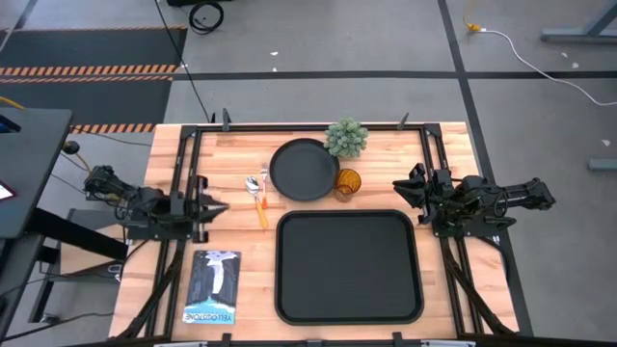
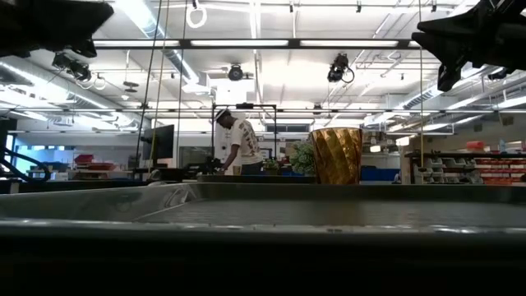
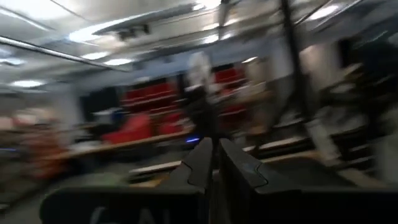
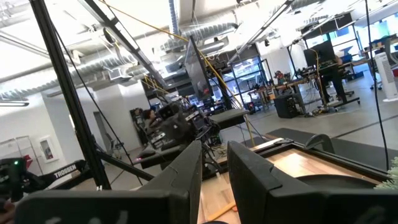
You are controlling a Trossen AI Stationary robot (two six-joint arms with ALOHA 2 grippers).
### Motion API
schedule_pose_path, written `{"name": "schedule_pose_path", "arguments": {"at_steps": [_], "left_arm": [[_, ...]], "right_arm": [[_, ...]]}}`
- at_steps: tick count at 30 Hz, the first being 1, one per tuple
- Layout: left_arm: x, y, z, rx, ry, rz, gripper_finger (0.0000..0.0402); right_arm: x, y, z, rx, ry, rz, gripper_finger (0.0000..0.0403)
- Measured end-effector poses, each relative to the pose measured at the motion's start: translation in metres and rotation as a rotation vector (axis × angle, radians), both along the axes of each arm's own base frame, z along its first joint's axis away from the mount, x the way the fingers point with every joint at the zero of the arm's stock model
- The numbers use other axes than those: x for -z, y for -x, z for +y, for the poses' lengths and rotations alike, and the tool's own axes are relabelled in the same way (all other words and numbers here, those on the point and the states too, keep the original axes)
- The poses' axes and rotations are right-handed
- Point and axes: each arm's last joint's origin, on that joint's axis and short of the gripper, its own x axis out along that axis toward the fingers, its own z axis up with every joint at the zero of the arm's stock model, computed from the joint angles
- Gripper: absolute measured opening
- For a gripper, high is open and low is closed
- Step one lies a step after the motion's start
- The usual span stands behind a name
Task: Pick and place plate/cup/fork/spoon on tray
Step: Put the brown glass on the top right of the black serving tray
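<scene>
The black rectangular tray (image 1: pixel 349 267) lies at the table's near middle. Beyond it the round black plate (image 1: pixel 304 171) rests flat on the wood. The amber cup (image 1: pixel 347 182) stands upright next to the plate's right side and also shows in the low view (image 2: pixel 336 154). The orange-handled fork and spoon (image 1: pixel 258 198) lie side by side to the left of the plate. My left gripper (image 1: pixel 217 207) hovers at the table's left edge, shut and empty (image 3: pixel 215 167). My right gripper (image 1: pixel 400 188) hovers at the right edge, level with the cup, its fingers a narrow gap apart and empty (image 4: pixel 214 165).
A small potted plant (image 1: pixel 346 138) stands at the far edge behind the plate and cup. A book (image 1: pixel 212 286) lies at the near left. Black frame rails run along the table's left and right sides. A person (image 2: pixel 238 144) stands in the room beyond.
</scene>
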Motion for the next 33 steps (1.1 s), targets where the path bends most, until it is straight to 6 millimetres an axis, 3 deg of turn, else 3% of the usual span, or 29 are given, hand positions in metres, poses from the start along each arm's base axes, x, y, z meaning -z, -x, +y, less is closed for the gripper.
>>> {"name": "schedule_pose_path", "arguments": {"at_steps": [4, 13, 25, 33], "left_arm": [[-0.001, 0.0, 0.003, -0.067, -0.045, -0.004, 0.0036], [-0.007, 0.0, 0.008, 0.003, 0.1, -0.088, 0.0037], [0.0, -0.004, 0.011, -0.008, 0.354, -0.05, 0.0039], [0.011, -0.017, 0.012, -0.043, 0.464, 0.056, 0.0102]], "right_arm": [[0.0, 0.0, 0.0, 0.0, 0.0, 0.0, 0.0084], [-0.001, 0.0, 0.0, 0.002, -0.001, -0.008, 0.0084], [-0.022, 0.011, -0.003, 0.018, -0.095, -0.262, 0.0084], [-0.016, 0.007, -0.002, -0.004, -0.102, -0.195, 0.0084]]}}
